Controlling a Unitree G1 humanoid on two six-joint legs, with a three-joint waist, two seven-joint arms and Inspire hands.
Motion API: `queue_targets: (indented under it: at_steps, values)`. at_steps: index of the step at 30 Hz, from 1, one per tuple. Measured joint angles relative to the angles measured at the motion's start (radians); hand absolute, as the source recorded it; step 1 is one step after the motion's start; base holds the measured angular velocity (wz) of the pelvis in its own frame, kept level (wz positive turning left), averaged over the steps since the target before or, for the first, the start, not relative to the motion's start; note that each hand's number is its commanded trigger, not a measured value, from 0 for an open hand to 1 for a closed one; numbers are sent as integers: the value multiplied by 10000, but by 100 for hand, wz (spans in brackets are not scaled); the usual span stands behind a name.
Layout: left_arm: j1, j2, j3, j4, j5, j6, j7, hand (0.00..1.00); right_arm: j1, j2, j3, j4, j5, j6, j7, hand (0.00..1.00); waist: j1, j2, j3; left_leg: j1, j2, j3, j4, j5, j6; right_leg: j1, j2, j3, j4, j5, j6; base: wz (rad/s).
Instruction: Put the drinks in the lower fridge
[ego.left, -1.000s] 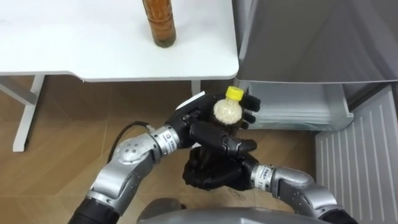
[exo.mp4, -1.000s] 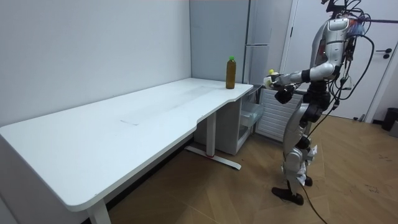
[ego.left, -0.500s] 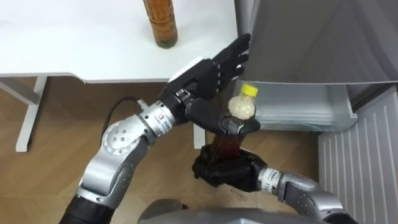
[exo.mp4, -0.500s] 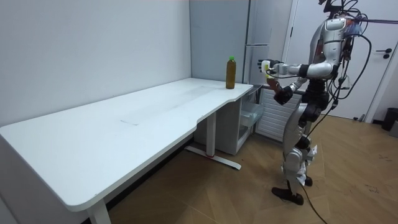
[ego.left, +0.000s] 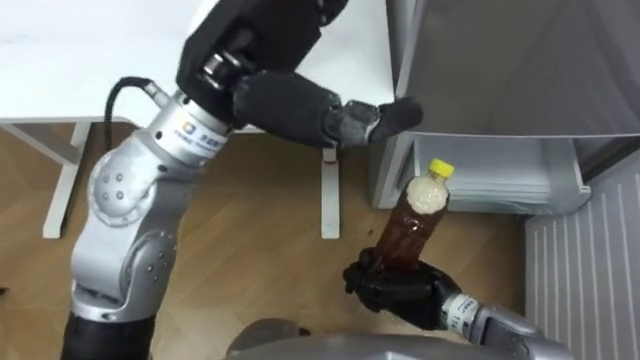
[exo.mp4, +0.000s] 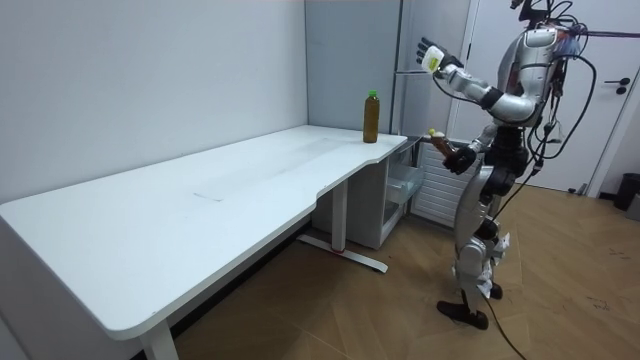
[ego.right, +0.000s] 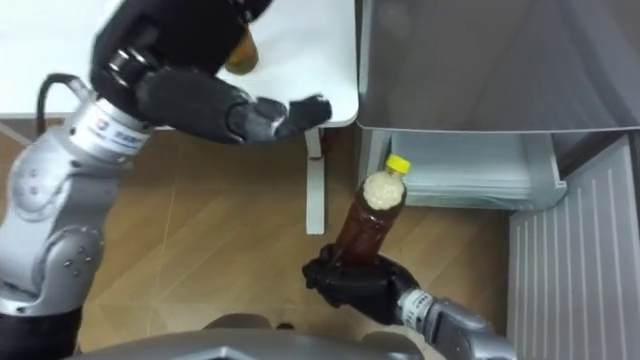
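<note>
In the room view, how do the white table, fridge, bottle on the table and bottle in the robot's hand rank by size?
1. White table, though nearest the camera.
2. Fridge.
3. Bottle on the table.
4. Held bottle in the right hand, partly hidden, so the bottles' order is unsure.

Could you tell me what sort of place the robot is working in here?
Probably an office-like room staged for housework: a long white desk, a grey fridge with its lower drawer open beside it, and a wood-pattern floor.
</note>
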Motion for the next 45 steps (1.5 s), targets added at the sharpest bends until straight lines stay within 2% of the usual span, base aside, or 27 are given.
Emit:
queue_targets:
  at_steps: [2,6,8,9,10,11,12,14,16,17,18,20,22,25,28,30,33,35,37,38,39,41,45]
  values:
    - [-142,6,382,-310,-298,-200,163,0,180,26,-160,110,0,-5,-30,100,14,17,-15,31,-16,-31,-12,0,0,62,-4,-4,-5,-15,20,2]
    - [-514,5,1639,-877,-356,-560,632,0,657,195,-830,170,-30,-67,-38,100,473,63,-61,363,-12,82,-149,12,-8,243,-6,70,-84,-25,21,-10]
    - [-733,5,2700,-879,-64,-821,1259,0,794,296,-1246,486,-28,-251,-61,100,686,70,-111,613,-20,94,-181,10,-10,507,-8,61,-208,-31,29,0]
    - [-737,4,2967,-885,11,-946,1530,0,850,309,-1338,536,-23,-317,-63,100,778,71,-113,673,-24,95,-223,10,-10,563,-12,60,-218,-39,30,0]
    - [-719,-48,3456,-958,387,-1150,2079,0,984,351,-1520,573,-23,-414,-112,100,912,-7,-140,694,-34,90,-296,11,-11,595,-16,46,-242,-61,32,3]
    - [-723,-94,3942,-1118,993,-1301,2596,0,1141,410,-1678,614,-25,-557,-150,100,1124,-41,-220,701,-41,74,-287,11,-13,581,-15,19,-291,-72,31,5]
    - [-725,-93,4225,-1182,1230,-1391,2833,0,1201,432,-1735,638,-24,-600,-166,100,1195,-32,-264,714,-40,66,-303,12,-14,579,-7,12,-338,-72,31,8]
    - [-732,-100,5161,-1271,1855,-1953,4059,0,1455,562,-1962,674,-25,-806,-300,100,1430,-59,-275,837,-58,16,-325,10,-19,733,-17,-85,-390,-87,40,11]
    - [-721,-178,5756,-1269,2307,-2296,5056,0,1472,708,-2058,936,-19,-1069,-465,100,1480,-120,-264,890,-123,-177,-326,10,-19,944,-27,-240,-552,-88,43,22]
    - [-700,-340,6183,-1259,2615,-2476,5674,0,1477,788,-2147,1124,15,-1253,-514,100,1564,-142,-273,922,-161,-239,-324,10,-18,988,-46,-264,-552,-105,67,18]
    - [-691,-400,6391,-1246,2722,-2553,6004,0,1471,802,-2163,1236,71,-1341,-537,100,1616,-148,-268,937,-175,-273,-324,9,-17,1005,-52,-259,-552,-108,72,9]
    - [-610,-418,7157,-1020,2693,-2838,7258,0,1494,806,-2158,1414,490,-1387,-716,100,1743,-144,-243,939,-198,-363,-330,8,-15,1014,-67,-298,-550,-115,83,6]
    - [-477,-418,7560,-625,2466,-2949,7973,0,1584,806,-2164,1431,764,-1386,-933,100,1913,-118,-231,958,-201,-365,-346,8,-15,1014,-69,-311,-545,-118,85,0]
    - [109,-421,8025,79,1666,-2953,8806,0,1604,819,-2222,1468,917,-1338,-1330,100,1934,-151,-225,993,-200,-330,-407,9,-13,1017,-74,-332,-540,-123,86,-1]
    - [1094,-466,8058,951,1332,-2739,9413,0,1632,884,-2658,1533,1005,-1206,-1666,100,1837,-125,-239,1036,-205,-354,-419,9,-11,1038,-92,-330,-548,-123,86,-2]
    - [1568,-472,7761,1553,1320,-2527,9646,0,1664,875,-2913,1534,1055,-1011,-1971,100,1772,-136,-236,1030,-211,-358,-415,9,-10,1056,-98,-363,-539,-123,87,2]
    - [2236,-511,7168,2648,675,-2314,9833,0,1623,840,-3076,1495,1061,-848,-2405,100,1604,-187,-241,1047,-209,-377,-490,7,-13,1074,-91,-366,-557,-128,81,1]
    - [2627,-513,6448,4006,618,-2130,9978,0,1633,744,-3227,1623,995,-603,-2708,100,1481,-229,-244,1130,-214,-359,-505,9,-13,1132,-99,-370,-580,-130,81,0]
    - [2786,-535,5977,5031,341,-1894,10071,0,1695,680,-3253,1630,1052,-401,-2977,100,1400,-308,-217,1203,-206,-328,-584,12,-15,1157,-98,-333,-576,-130,82,-7]
    - [2878,-537,5717,5832,340,-1751,10133,0,1718,674,-3360,1631,1051,-293,-3060,100,1319,-275,-235,1217,-200,-316,-596,12,-16,1160,-93,-314,-572,-129,81,-8]
    - [2951,-542,5564,6158,339,-1663,10148,0,1720,676,-3437,1652,1040,-244,-3089,100,1235,-292,-226,1217,-200,-315,-599,11,-16,1160,-91,-305,-572,-129,82,0]
    - [3084,-546,4818,7417,328,-1504,10115,0,1660,666,-3619,1943,1167,-219,-3174,100,1071,-357,-201,1221,-191,-298,-629,9,-17,1146,-84,-231,-549,-129,82,-2]
    - [3080,-563,3738,8841,351,-1263,9985,0,1603,583,-3618,2029,1198,-156,-3343,100,1068,-337,-173,1204,-143,-167,-626,-66,-36,1099,-48,-150,-522,-127,80,-8]
